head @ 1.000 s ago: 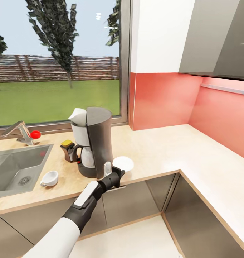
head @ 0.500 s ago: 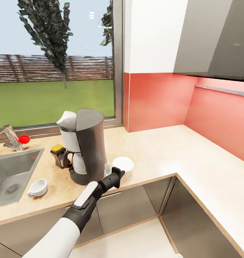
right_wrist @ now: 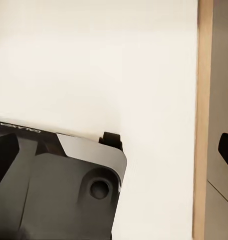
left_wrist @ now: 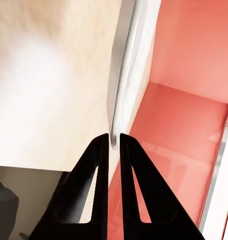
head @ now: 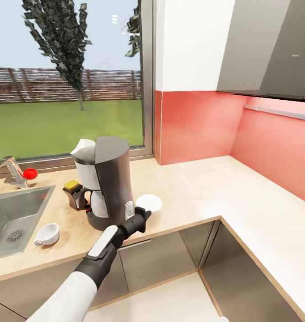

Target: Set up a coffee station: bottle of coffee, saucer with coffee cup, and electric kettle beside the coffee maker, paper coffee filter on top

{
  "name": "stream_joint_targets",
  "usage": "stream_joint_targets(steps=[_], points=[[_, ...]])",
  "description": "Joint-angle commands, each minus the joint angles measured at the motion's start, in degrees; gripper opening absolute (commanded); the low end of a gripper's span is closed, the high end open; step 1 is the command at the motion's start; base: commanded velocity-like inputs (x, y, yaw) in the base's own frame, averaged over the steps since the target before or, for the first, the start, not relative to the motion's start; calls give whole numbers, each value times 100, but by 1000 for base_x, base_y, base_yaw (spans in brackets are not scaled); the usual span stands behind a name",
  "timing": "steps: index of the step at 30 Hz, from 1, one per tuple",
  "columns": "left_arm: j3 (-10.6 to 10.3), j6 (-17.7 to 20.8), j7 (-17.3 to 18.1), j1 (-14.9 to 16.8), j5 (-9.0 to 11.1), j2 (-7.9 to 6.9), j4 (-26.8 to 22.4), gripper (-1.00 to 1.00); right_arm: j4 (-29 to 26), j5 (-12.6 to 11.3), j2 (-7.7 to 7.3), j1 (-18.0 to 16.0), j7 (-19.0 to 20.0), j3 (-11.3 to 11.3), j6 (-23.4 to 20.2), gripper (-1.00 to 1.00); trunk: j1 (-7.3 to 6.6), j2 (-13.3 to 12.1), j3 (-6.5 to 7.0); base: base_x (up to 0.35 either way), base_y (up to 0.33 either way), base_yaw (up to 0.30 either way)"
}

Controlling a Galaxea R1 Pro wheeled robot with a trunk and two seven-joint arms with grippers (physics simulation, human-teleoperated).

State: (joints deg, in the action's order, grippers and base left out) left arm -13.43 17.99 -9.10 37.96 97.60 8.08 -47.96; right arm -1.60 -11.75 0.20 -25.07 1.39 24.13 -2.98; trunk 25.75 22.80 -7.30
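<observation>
1. Far off to the left of my left gripper (head: 141, 213) lies the sink (head: 9, 219), with its tap and a red knob (head: 30, 173) behind it.
2. The coffee cup (head: 47, 233) stands on the kitchen countertop (head: 192, 192) just beside the sink's corner, well to the left of my fingertips and apart from everything else.
3. The bottle of coffee (head: 73, 193), brown with a yellow cap, stands on the counter behind the cup, touching or nearly touching the left side of the coffee maker (head: 108, 183).
4. The coffee maker stands upright just to the left of my left gripper, its dark back turned toward me. A white paper coffee filter (head: 84, 150) sits on its top at the front.
5. My left gripper reaches out over the counter's front edge. In the left wrist view its two black fingers (left_wrist: 93, 175) are almost together, pinching the thin rim of the saucer (head: 149, 202) between their tips.
6. The saucer lies level at my fingertips, just to the right of the coffee maker's base. Whether it rests on the counter or is lifted slightly, I cannot tell.
7. To the right of the saucer the countertop runs to the red wall (head: 197, 125) and turns the corner.
8. My right gripper: the right wrist view shows a dark fingertip (right_wrist: 227, 145) at the frame's edge, but whether those jaws are apart or together I cannot tell.
</observation>
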Motion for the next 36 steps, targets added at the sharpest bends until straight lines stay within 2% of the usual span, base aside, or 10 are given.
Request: stream_joint_targets(steps=[1,9,10,29,36], points=[[3,10,-64,6,37,0,-7,-100,-7,-57,-2,-5,10,48,-27,100,3,12,-12,0,0,0],[-1,16,-66,10,30,1,36,-100,-7,-56,-2,-7,10,45,-27,100,3,12,-12,0,0,0],[-8,14,-70,10,30,4,38,100,-7,-56,-4,-7,10,42,-27,100,3,12,-12,0,0,0],[-19,11,-75,10,31,9,41,100,-7,-56,-7,-7,10,40,-27,100,3,12,-12,-4,2,0],[-26,11,-75,10,31,9,41,100,-7,-56,-9,-5,6,40,-27,100,3,12,-12,-229,132,0]])
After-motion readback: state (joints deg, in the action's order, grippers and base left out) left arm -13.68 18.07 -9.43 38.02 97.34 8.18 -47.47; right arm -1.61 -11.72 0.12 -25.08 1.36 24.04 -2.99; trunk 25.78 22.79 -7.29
